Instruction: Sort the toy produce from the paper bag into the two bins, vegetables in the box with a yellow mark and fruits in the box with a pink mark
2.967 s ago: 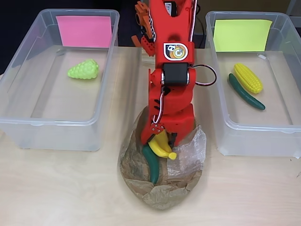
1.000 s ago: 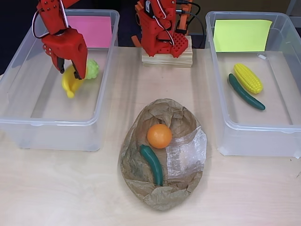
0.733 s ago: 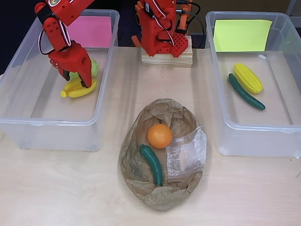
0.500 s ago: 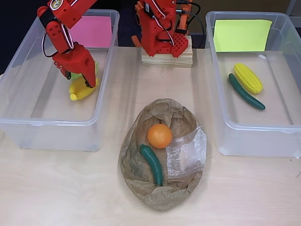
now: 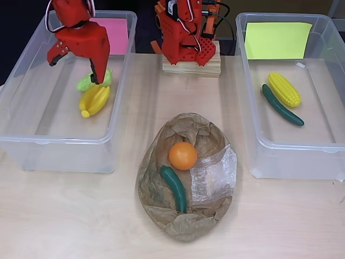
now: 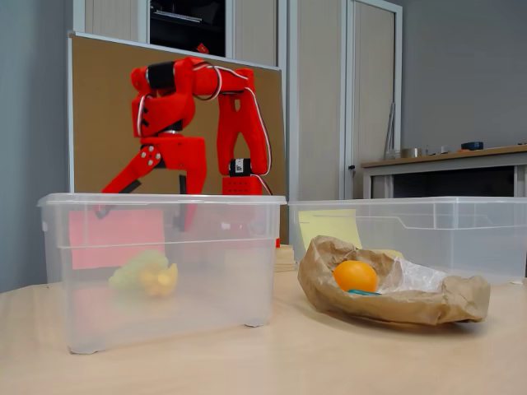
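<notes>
Now, line by line.
Gripper (image 5: 74, 67): red, fingers spread apart, holding nothing, hanging over the pink bin; in the fixed view (image 6: 154, 188) its tips reach about to the bin's rim.
Pink bin (image 5: 24, 143): left in the overhead view, pink mark (image 5: 108, 35) on its far wall.
Banana (image 5: 94, 100): lying on the pink bin's floor, free of the gripper, touching the green grapes (image 5: 86, 83).
Yellow bin (image 5: 253, 145): right, yellow mark (image 5: 277, 40); holds a corn cob (image 5: 284, 89) and a cucumber (image 5: 282, 105) side by side.
Bag (image 5: 161, 216): on the table (image 5: 64, 216) between the bins, open, with an orange (image 5: 183, 155) and a green vegetable (image 5: 174, 187) inside it.
</notes>
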